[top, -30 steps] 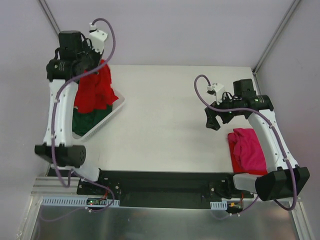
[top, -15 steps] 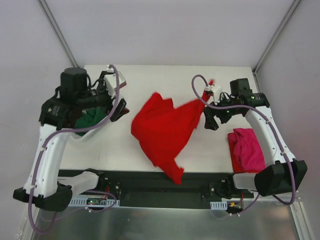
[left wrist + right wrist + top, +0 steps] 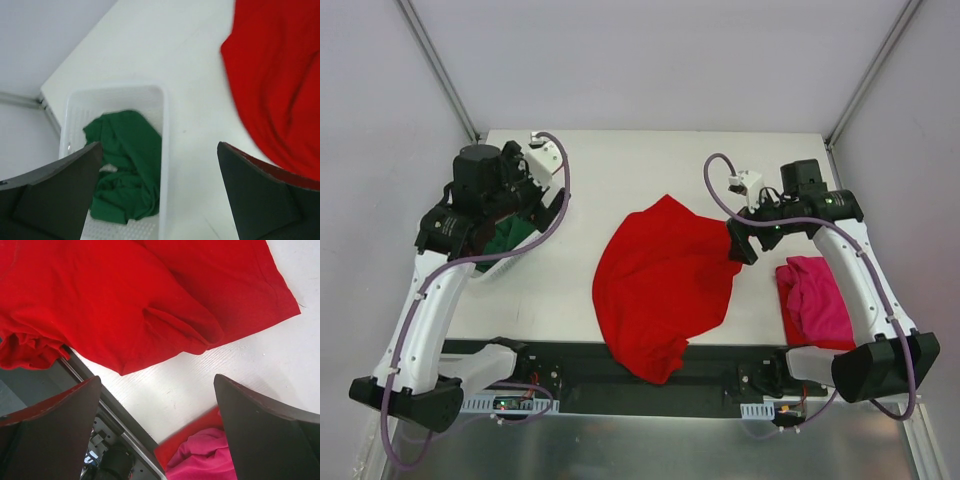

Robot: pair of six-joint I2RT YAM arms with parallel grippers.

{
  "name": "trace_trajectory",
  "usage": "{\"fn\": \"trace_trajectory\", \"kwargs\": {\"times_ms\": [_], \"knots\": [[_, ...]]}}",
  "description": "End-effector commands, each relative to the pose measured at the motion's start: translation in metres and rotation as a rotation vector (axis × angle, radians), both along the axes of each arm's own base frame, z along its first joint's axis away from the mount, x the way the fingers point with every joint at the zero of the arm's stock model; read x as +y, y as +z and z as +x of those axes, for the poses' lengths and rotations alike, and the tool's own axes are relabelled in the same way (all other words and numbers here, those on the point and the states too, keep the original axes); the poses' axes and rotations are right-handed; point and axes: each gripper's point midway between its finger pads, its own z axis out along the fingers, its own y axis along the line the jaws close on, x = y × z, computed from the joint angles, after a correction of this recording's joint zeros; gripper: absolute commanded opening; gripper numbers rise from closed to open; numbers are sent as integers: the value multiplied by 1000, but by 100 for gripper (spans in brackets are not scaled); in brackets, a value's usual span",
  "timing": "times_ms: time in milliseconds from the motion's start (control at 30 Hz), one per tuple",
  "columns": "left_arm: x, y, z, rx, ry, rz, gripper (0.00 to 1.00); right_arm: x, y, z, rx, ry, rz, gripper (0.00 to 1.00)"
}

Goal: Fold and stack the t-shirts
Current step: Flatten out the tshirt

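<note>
Mid table [image 3: 620, 170]: red shirt [image 3: 660, 285] lying rumpled, near end draped over table's front edge. Left gripper [image 3: 159, 150] fingers wide apart, empty, above basket [image 3: 163, 107] with green shirt [image 3: 127, 165] inside. Right gripper [image 3: 157, 385] also wide, gripping nothing, over right edge of red shirt. Pink shirt [image 3: 817, 298] bunched at right, near front edge.

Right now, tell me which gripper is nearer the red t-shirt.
Right. The right gripper hangs at the red t-shirt's right edge; the left gripper is over the white basket, apart from the shirt.
</note>
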Motion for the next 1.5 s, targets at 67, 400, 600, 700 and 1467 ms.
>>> {"fn": "trace_trajectory", "kwargs": {"times_ms": [67, 400, 600, 700, 1467], "knots": [[62, -72, 50, 113, 241, 93, 99, 6, -1, -17, 8, 58, 28, 100], [71, -211, 51, 507, 145, 231, 99, -1, -10, -24, 25, 47, -4, 100], [77, -242, 45, 620, 141, 273, 74, -2, -14, -29, 30, 51, -12, 100], [81, -254, 47, 659, 156, 296, 0, -4, -15, -28, 32, 47, -18, 100], [127, -230, 78, 367, -404, 1006, 0, -6, -27, -35, 59, 35, -24, 100]]}}
